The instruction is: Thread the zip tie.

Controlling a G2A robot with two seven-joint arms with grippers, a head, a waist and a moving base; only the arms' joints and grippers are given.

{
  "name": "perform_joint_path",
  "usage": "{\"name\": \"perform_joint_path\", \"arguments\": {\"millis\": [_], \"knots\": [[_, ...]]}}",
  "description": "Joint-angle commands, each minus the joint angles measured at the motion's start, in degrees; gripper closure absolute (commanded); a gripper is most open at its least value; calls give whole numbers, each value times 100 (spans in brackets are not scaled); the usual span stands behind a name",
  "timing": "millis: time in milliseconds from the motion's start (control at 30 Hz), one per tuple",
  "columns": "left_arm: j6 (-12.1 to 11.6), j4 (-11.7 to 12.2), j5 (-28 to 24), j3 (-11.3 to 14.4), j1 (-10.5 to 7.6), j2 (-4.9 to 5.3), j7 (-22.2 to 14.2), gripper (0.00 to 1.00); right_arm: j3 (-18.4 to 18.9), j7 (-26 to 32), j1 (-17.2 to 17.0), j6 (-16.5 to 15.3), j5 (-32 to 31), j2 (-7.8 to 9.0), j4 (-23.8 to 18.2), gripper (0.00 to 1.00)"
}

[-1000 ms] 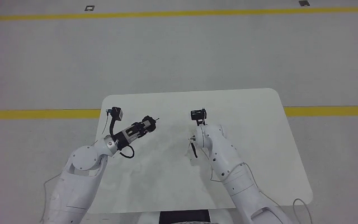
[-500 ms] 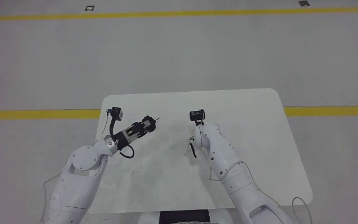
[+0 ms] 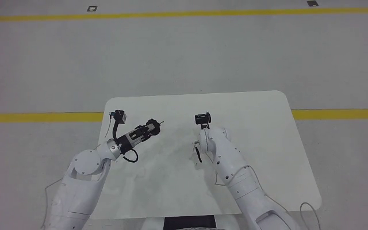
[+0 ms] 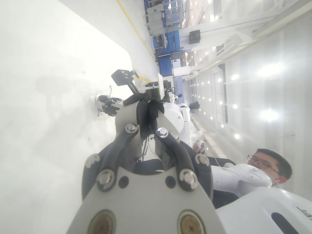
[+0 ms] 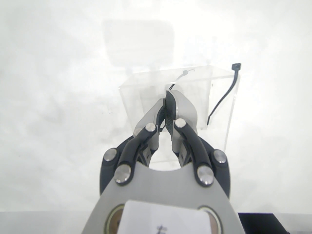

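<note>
Only the right arm has shifted: over the last second it edges slightly toward the left arm and then settles, while the left arm holds the same pose. The right end effector [image 5: 166,98] is closed to a sliver, pinching a thin black strand [image 5: 179,77] that runs from its tips toward the top edge of a clear box [image 5: 143,83] just ahead. A black zip tie [image 5: 223,96] leans against the right side of that box, head uppermost, apart from the fingers. Such a small nudge reads as fine alignment rather than a new reach, so the threading looks close but not yet done; whether the pinched strand is a tie's tail cannot be told for sure. The left end effector [image 3: 156,126] hangs well apart, its dark pads pressed together, a thin dark tip poking out; what it grips is unclear. The white surface [image 3: 259,115] has rounded corners and bears a few faint scuffs. It stands on a pale floor [image 3: 172,52] crossed by yellow lines [image 3: 52,117], and the left wrist view takes in a bright hall with blue racks [image 4: 170,37] and rows of ceiling lights [image 4: 268,115].
</note>
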Motion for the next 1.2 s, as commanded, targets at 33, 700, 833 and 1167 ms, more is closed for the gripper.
{"name": "perform_joint_path", "arguments": {"millis": [33, 700, 833, 1167], "knots": [[0, 0, 0, 0, 0, 0, 0, 100, 8, -1, -4, 0, 0, 3, -22, 100], [0, 0, 0, 0, 0, 0, 0, 100, 285, 203, -438, 0, 0, 114, -951, 100], [0, 0, 0, 0, 0, 0, 0, 100, 288, 201, -450, 0, 0, 100, -877, 94], [0, 0, 0, 0, 0, 0, 0, 100, 274, 191, -360, 0, 0, 72, -666, 93]]}}
